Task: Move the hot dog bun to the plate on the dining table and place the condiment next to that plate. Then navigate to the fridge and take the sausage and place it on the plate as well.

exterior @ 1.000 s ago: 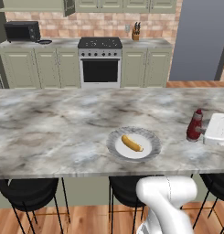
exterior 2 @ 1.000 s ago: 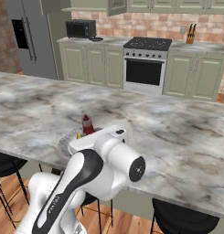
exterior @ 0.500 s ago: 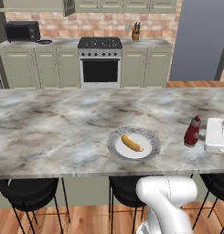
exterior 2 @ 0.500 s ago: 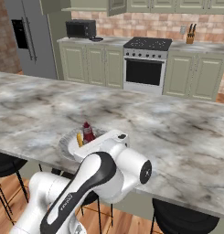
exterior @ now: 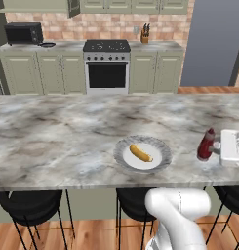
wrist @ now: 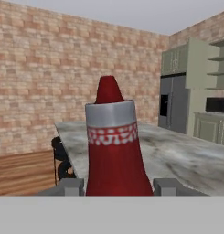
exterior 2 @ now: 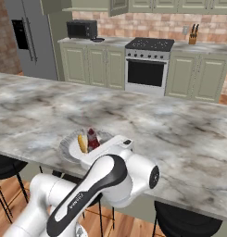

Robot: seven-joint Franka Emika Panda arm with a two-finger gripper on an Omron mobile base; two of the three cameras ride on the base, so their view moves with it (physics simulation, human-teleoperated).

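Condiment (exterior: 206, 144) stood upright between the jaws of the gripper (wrist: 116, 186), one finger tip on each side of its red body in the hand view; jaws closed on the bottle. From the left base view, the bottle was over the marble desk (exterior: 52, 141) to the right of the plate (exterior: 142, 154), apart from it; contact with the desk top not resolvable. Hot dog bun (exterior: 140, 153) lay on the plate, roughly centred. In the right base view the white arm covered part of the plate. Fridge (exterior 2: 29, 39) stood at far left beyond the desk.
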